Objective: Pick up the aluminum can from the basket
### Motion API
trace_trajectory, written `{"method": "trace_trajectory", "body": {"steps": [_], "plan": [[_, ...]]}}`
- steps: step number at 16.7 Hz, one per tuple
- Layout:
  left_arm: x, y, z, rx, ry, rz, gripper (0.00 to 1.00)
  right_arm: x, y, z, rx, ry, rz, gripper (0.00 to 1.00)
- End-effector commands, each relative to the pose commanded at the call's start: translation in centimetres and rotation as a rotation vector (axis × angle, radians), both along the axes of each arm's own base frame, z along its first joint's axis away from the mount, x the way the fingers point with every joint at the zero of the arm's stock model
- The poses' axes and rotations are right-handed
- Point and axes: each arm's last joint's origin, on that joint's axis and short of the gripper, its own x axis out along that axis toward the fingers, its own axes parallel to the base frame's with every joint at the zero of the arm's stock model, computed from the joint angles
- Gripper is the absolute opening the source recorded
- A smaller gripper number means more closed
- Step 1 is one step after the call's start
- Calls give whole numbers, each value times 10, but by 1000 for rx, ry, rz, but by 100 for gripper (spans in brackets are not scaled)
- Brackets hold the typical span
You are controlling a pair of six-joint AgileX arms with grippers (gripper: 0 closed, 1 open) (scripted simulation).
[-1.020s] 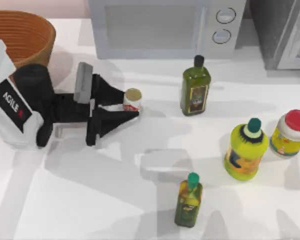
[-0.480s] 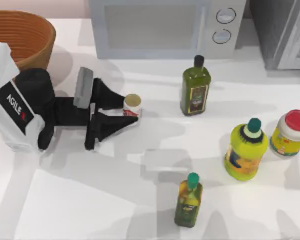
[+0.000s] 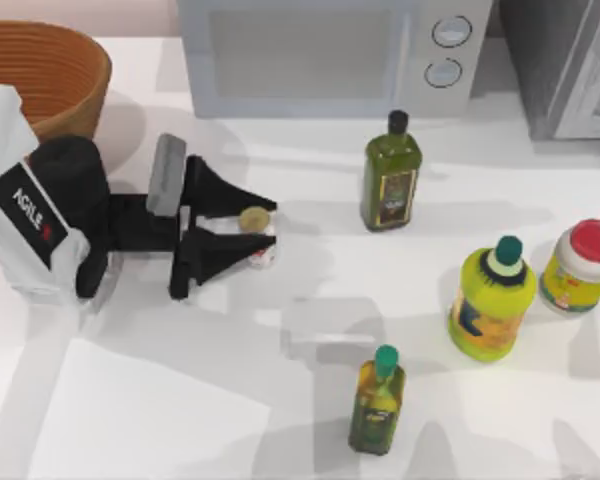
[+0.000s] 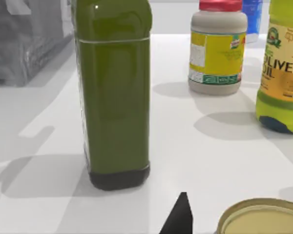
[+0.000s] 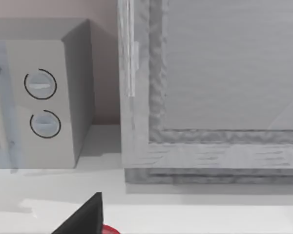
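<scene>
The left pincer (image 3: 248,232) is open around the aluminum can (image 3: 254,222), which is on the tabletop (image 3: 280,400). The can is well outside the basket (image 3: 50,70), which sits at the far left corner.

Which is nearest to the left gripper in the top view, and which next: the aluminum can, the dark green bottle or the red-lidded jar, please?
From the left gripper:
1. Aluminum can, between its fingers.
2. Dark green bottle, mid-table, before the microwave.
3. Red-lidded jar, at the table's right edge.

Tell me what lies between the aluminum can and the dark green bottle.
Nothing: in the top view, bare white table runs from the aluminum can to the dark green bottle.
</scene>
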Motion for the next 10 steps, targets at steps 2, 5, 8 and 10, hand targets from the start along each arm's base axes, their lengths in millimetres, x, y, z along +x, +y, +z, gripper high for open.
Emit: {"method": "trace_trajectory", "body": {"steps": [2,5,8,10], "plan": [[0,0,0,0,0,0,83,0,0,0,0,0,0,100],[0,0,0,0,0,0,100,0,0,0,0,0,0,100],[0,0,0,0,0,0,100,0,0,0,0,0,0,100],[0,0,0,0,0,0,100,0,0,0,0,0,0,100]]}}
